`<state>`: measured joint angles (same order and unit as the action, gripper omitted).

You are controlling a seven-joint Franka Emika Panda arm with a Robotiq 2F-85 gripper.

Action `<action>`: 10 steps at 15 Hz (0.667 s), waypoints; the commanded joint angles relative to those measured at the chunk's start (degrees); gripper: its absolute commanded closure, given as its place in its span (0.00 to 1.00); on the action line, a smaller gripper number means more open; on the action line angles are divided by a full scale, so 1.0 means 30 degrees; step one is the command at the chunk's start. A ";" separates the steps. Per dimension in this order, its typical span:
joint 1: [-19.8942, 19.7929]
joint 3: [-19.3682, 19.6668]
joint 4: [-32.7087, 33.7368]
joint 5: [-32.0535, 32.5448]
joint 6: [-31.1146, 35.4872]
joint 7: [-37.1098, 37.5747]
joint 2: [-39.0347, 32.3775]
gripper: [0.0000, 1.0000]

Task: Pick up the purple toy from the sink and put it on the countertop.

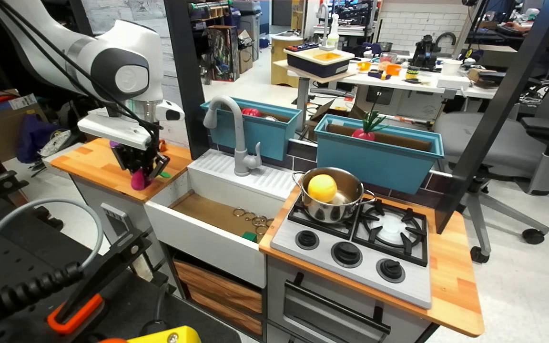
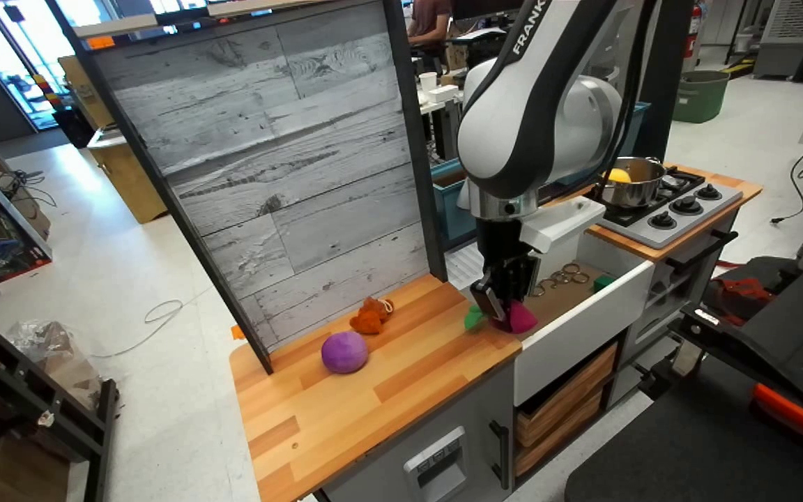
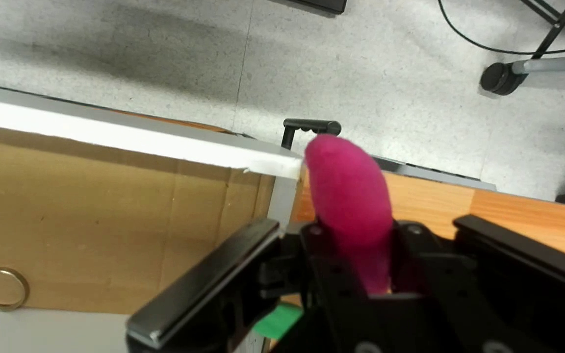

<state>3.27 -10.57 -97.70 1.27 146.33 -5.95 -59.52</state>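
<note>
Robotiq gripper (image 3: pixel 361 230) is right up front in the wrist view, clamped on the magenta-purple plush toy (image 3: pixel 348 191), with the sink (image 3: pixel 115 135) just beside it. Over in an exterior view, that toy's either above or on the countertop (image 1: pixel 96 159) near the sink edge, no telling which. Steel pot (image 1: pixel 329 212) on the stovetop (image 1: pixel 369 259) has a yellow fruit (image 1: pixel 322 188) in it. Also in an exterior view: purple ball (image 2: pixel 344 352) sits near an orange toy (image 2: pixel 370 317), both on the same countertop.

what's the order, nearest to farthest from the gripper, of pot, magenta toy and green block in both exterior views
1. Magenta toy, held in the gripper
2. Green block, in the far end of the sink
3. Pot, on the stove, past the sink
</note>
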 commanded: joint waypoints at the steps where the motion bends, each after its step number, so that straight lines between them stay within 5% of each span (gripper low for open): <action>1: 0.0405 0.0416 0.1746 0.0634 0.1005 -0.1287 -0.1318 0.96; 8: 0.0230 -0.0247 0.4046 0.1452 0.2689 -0.2576 -0.3302 0.96; 9: 0.0112 -0.0471 0.4298 0.1386 0.2621 -0.2741 -0.3472 0.64; 10: 0.0084 -0.0558 0.4495 0.1350 0.2489 -0.2834 -0.3534 0.56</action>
<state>4.20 -10.77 -87.95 5.21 152.35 -9.74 -66.93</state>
